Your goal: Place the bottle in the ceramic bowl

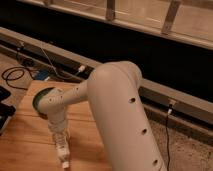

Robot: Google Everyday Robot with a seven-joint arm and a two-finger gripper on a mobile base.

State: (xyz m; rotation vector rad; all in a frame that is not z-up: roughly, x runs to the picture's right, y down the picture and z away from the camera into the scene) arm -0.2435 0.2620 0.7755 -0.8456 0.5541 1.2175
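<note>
— Where is the bottle?
— The bottle (63, 156) is on the wooden table (25, 145), near the bowl (41, 100), on its camera side.
— Is anything getting in the way?
— The white arm (120, 110) is covering the bowl's right edge. A black cable (12, 75) is lying beyond the bowl.
— And the gripper?
— The gripper (61, 145) is pointing down in front of the bowl, closing on the bottle.

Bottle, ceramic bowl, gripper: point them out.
bottle (63, 154), camera view, white body.
ceramic bowl (41, 99), camera view, green inside.
gripper (60, 141), camera view, its lower end by the bottle, over the wooden table (25, 145).
</note>
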